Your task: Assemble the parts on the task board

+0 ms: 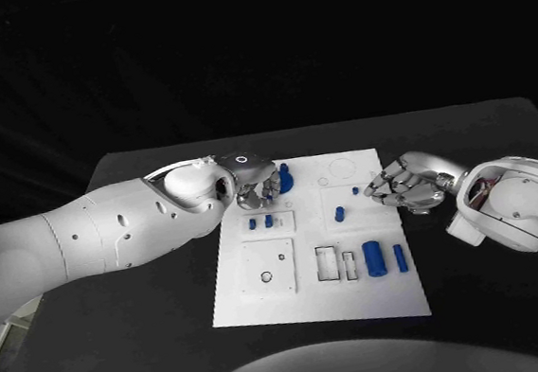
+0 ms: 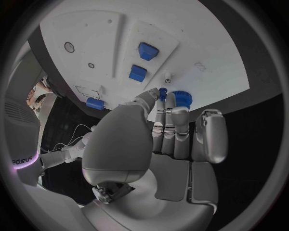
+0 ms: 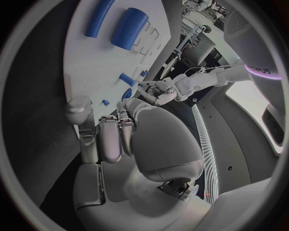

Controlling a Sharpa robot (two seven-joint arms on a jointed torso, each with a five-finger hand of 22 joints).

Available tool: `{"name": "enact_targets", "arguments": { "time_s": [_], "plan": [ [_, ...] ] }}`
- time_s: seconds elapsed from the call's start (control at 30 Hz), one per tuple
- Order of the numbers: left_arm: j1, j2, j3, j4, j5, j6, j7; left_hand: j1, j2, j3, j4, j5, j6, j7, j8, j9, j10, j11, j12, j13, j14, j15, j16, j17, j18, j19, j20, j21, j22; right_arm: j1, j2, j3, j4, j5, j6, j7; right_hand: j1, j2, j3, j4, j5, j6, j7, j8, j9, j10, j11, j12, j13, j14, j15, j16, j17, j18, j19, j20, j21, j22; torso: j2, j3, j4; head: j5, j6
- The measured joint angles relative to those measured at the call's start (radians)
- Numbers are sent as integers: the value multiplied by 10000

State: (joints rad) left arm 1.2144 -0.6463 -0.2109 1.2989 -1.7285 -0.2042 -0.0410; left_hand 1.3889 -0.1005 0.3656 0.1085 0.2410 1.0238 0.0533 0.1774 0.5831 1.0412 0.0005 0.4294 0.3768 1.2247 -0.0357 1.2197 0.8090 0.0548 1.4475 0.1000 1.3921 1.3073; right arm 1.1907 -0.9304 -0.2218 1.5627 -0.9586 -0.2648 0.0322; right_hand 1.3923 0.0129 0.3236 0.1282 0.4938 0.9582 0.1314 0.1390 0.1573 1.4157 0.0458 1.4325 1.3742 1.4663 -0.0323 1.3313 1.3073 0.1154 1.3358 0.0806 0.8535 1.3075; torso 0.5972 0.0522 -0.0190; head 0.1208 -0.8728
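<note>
We read this as an insertion step near the far edge of the task board, the white plate lying in the middle of the black counter. The left robot hand reaches in over the board's far left part, and in the left wrist view its fingertips pinch a small blue peg right beside a blue toothed part; we judge it is holding the peg tip-down so it can be seated there. Nearby, 2 small blue blocks already sit in a raised panel, which suggests part of the assembly is done.

The right robot hand waits above the board's right edge, fingers curled inward with nothing in them, close to a short blue pin but apart from it. 2 blue cylinders lie side by side near the board's near right corner, beside outlined slots, presumably kept there for later steps.

The left arm comes in low and bent across the counter; the right wrist is angled toward the board's centre.
</note>
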Motion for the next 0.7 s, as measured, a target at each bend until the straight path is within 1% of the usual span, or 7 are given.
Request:
{"name": "enact_targets", "arguments": {
  "time_s": [0.23, 0.3, 0.37, 0.57, 0.7],
  "plan": [
    [0, 0, 0, -2, 32, 60, -19, 0, 0, 0, 0, 0, -1, 0, 0, -2, 22, 22, 0, 10, -14, -14, -22, -63, 0, 0, 0, -58, 1, -1, 19, 0, 2, 7, -6, 17, 0, 0, 0, 0, 0, 0, 0, 0, -1, 0, 0, -1, 0, 0, 0, 0, 8, 0, 0, 0, 0, -1, -6, 0, 4, -14, 0],
    [-1, 5, 0, -9, 47, 86, -28, 0, 0, 0, 0, 0, 0, 0, 0, -3, 36, 36, 0, 9, -36, -36, -45, -90, 0, 0, 0, -59, 6, -1, 19, 1, 2, 9, -6, 18, 0, 0, -1, 0, 0, 0, 0, 0, -1, -35, 35, 0, -1, 0, 0, -40, 8, 0, 0, 0, -38, -1, -6, 0, 4, -15, 0],
    [-2, 18, 0, -22, 62, 105, -33, 0, 0, 0, 0, 0, -1, 0, 0, -3, 36, 36, 0, 9, -73, 1, -46, -122, 1, 0, 0, -59, 8, -1, 18, 1, 2, 10, -6, 19, 0, 0, -1, 1, 0, 0, 0, 0, -2, -36, 35, 0, -3, 0, 0, -40, 8, 0, 0, 0, -38, -1, -6, 0, 4, -19, 0],
    [-16, 78, 0, -64, 103, 160, -37, 0, 0, 0, 0, 0, -1, 0, -38, -4, 36, 36, 0, 15, -73, 2, -46, -139, 0, 0, 0, -59, 8, -2, 14, 1, 6, 16, -3, 20, 0, 0, 25, -25, 0, 0, 0, 0, -2, -35, 36, -52, -3, 0, 0, -79, 7, 1, -36, 36, -75, -2, 1, -1, 4, -32, 0],
    [-28, 97, 0, -78, 127, 187, -37, 0, 0, 0, 0, 0, -1, 0, -39, -4, 36, 36, 0, 19, -74, 1, -83, -139, 0, 0, 0, -59, 7, -2, 19, 1, 7, 20, 0, 20, 0, 0, 25, -25, 40, 0, 0, 0, -3, -71, 0, -54, -3, 0, 0, -79, 7, 1, -73, -1, -75, -2, 1, -1, 6, -33, 0]
  ]
}}
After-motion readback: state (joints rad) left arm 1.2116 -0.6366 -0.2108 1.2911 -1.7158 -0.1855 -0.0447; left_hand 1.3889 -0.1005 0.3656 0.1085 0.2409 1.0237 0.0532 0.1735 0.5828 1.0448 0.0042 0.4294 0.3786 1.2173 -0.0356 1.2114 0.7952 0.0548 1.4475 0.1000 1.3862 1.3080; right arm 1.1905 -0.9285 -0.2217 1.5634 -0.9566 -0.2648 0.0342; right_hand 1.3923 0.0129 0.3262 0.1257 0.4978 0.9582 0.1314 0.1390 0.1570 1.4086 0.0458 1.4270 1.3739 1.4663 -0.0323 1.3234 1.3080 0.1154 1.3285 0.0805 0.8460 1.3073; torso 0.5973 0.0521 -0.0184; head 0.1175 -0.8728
